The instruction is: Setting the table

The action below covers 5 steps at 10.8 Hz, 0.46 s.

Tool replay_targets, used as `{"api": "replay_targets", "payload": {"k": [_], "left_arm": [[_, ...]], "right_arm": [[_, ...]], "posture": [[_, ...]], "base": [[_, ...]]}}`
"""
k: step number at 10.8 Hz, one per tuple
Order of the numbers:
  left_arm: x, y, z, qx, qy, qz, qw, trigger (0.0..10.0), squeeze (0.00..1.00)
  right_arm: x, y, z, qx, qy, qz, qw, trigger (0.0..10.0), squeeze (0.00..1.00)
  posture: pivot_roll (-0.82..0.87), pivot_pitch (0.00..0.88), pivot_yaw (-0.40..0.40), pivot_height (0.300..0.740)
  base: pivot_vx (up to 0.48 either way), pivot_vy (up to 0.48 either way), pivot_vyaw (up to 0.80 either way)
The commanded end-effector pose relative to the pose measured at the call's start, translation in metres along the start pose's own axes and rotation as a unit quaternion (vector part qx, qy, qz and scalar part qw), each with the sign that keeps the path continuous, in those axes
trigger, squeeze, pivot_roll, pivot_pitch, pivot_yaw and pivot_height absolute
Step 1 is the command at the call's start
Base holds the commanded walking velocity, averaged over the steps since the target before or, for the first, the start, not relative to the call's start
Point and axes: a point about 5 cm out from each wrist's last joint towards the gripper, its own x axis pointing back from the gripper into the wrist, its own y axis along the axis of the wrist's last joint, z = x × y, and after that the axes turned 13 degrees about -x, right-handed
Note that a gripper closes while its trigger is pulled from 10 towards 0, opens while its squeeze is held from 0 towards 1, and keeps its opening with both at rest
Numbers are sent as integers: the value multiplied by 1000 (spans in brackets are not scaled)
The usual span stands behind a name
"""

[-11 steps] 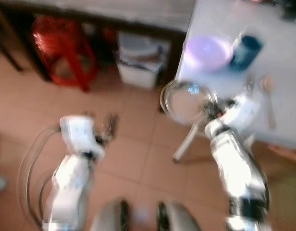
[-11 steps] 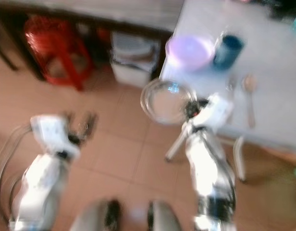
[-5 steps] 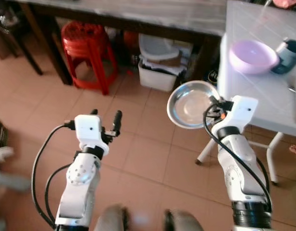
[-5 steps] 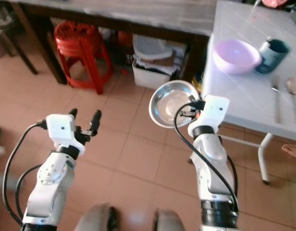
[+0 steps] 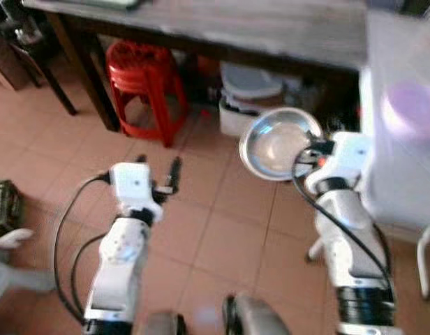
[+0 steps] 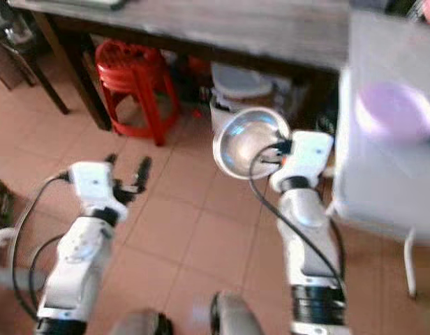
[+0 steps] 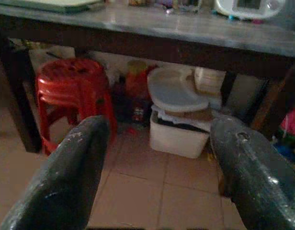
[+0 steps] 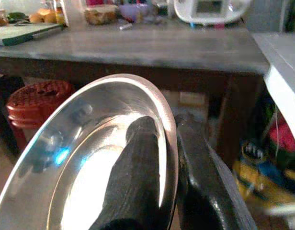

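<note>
Steel, thin and shiny: the metal bowl [image 8: 90,158] is carried in the air by the right gripper [image 8: 162,143], whose two black fingers are pinched on its rim, one finger inside the dish and one behind it, so the bowl stands nearly on edge over the tiled floor [image 5: 222,230], just short of the white table [image 6: 382,174] where a lilac bowl [image 6: 395,112] already sits. I judge the bowl to be light and stiff, unlikely to dent or break, but slick, and a rim pinch gives little to resist it swinging or slipping if the arm jolts; a hold on the rim close to the wrist, as now, looks the sensible place, and it should be levelled before it is set down. The left gripper [image 5: 159,174] is held out in front at waist height, fingers spread apart and holding nothing, pointed toward a red stool [image 7: 73,84] and a white bin [image 7: 178,129] under the dark counter [image 7: 152,28].
</note>
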Motion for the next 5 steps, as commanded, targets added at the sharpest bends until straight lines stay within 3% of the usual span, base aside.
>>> {"api": "replay_targets", "payload": {"k": [1,5], "left_arm": [[2,-2,5,-12,5,2,1000,10000,0],[1,-2,5,-17,2,0,1000,10000,0]], "right_arm": [[-1,3,9,-6,15,-11,1000,10000,0],[-1,3,10,-4,14,-15,1000,10000,0]], "posture": [[-31,174,-11,740],[-31,176,-5,740]], "base": [[480,0,0],[480,0,0]]}}
